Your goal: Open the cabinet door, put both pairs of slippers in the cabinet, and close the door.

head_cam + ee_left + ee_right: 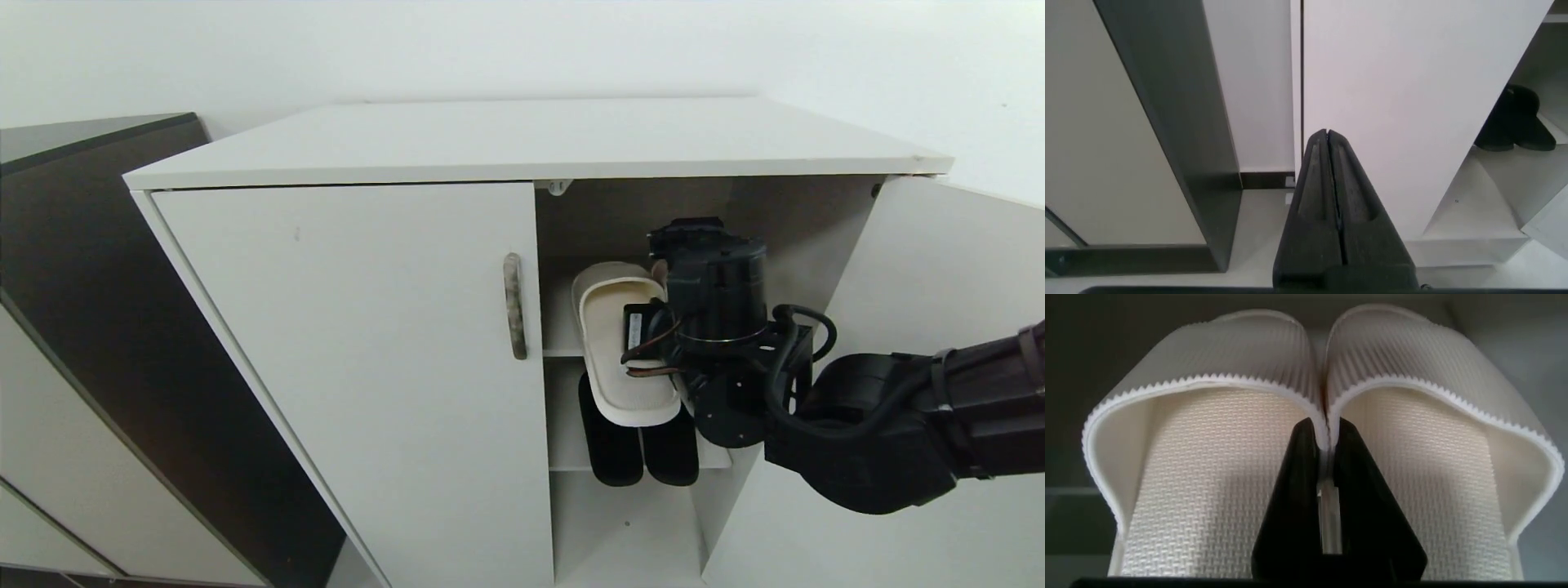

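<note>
Slippers of cream ribbed foam [624,359], held as a pair, sit centre-right in the head view with their toes inside the upper compartment of the white wooden cabinet [522,139], above a black pair [641,445] on a lower shelf. The right gripper [1323,445] pinches their inner strap edges together; the left gripper [1327,139] is closed on nothing, low beside the shut door. Heels overhang the shelf, so an early release could tip them out and block the open door [939,310]; no writing is legible.

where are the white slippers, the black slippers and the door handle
white slippers [614,359]: head view, flat face of the nearer slipper
black slippers [611,447]: head view, near end of the left one
door handle [513,306]: head view, middle of the bar
</note>
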`<state>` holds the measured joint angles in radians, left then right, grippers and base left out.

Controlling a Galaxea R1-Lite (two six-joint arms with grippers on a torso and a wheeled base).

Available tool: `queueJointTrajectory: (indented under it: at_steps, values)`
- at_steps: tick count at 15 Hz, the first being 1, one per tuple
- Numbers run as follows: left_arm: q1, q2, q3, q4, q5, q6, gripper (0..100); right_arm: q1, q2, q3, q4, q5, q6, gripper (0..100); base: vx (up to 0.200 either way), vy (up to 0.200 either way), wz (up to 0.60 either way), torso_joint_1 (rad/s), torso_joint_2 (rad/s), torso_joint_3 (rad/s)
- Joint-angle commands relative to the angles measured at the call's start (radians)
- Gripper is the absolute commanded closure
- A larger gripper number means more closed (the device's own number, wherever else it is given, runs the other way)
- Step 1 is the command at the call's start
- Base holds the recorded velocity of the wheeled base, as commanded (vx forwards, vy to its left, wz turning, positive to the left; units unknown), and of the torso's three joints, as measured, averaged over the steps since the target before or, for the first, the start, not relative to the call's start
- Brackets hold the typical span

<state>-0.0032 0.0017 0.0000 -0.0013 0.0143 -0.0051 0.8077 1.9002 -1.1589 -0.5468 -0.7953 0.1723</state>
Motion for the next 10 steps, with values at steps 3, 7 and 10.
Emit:
queueJointTrajectory:
  at_steps: [3,7,10]
  values:
    - [0.0,0.001,0.0,0.0,0.001,-0.001,100,-0.007,0.054,-0.038,-0.004,0.002,-0.001,100,0.0,0.0,0.0,0.0,0.0,0.0]
    - [0.0,0.001,0.0,0.0,0.001,-0.003,100,-0.056,0.157,-0.199,0.013,0.025,-0.007,100,0.0,0.0,0.0,0.0,0.0,0.0]
    - [0.0,0.001,0.0,0.0,0.001,-0.003,100,-0.085,0.192,-0.272,0.03,0.027,-0.043,100,0.0,0.0,0.0,0.0,0.0,0.0]
